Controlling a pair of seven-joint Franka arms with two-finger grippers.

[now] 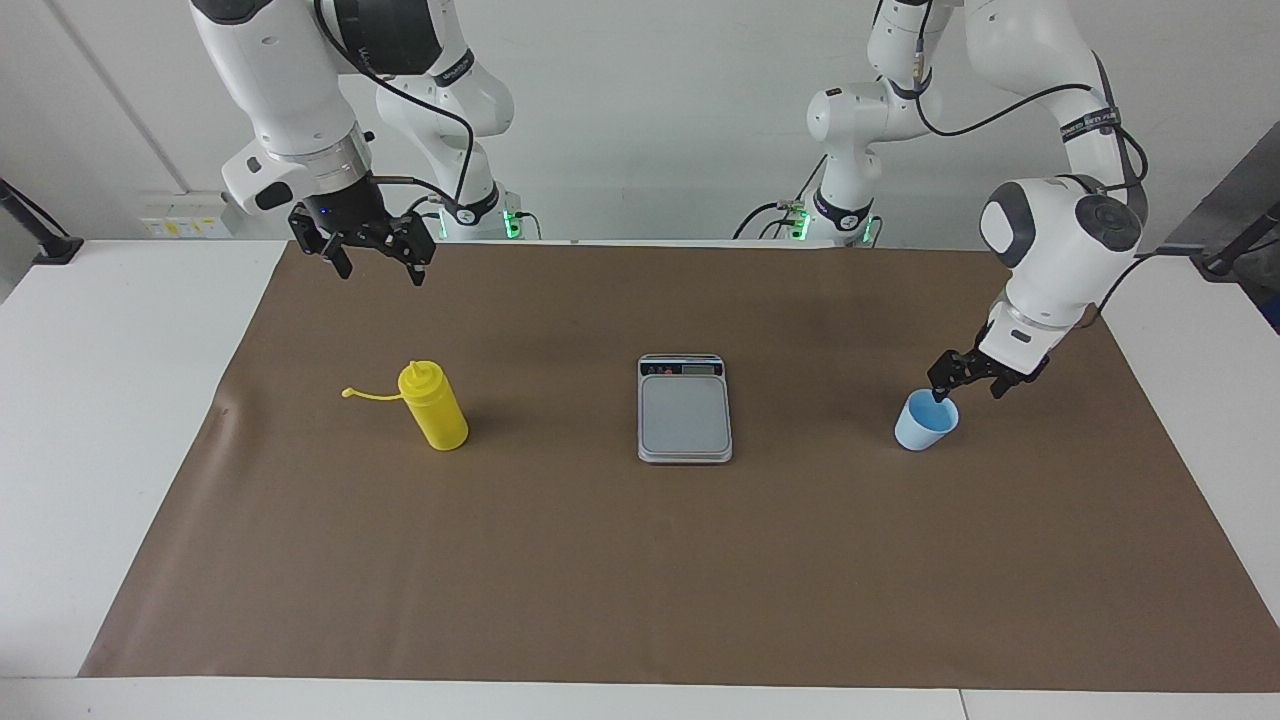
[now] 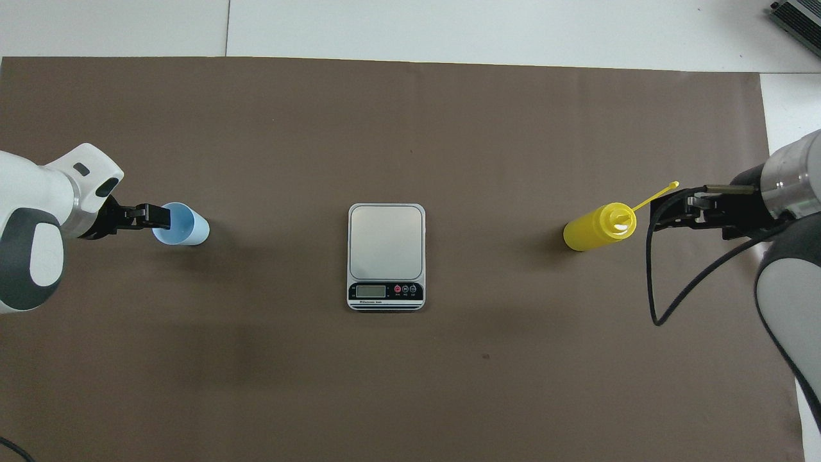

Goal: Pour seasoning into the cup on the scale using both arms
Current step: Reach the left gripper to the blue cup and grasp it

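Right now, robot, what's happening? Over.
Left gripper open at blue cup rim. Right gripper open, waiting above yellow bottle. Scale bare.

a white table (image 1: 110,420) carries a wide brown paper sheet (image 1: 640,560) that covers most of its top, leaving white strips at 3, 6 and 9 o'clock. at 12 o'clock stands a plain pale wall (image 1: 640,120), with a small socket strip (image 1: 185,220) low at 10 o'clock. the light is even and soft.
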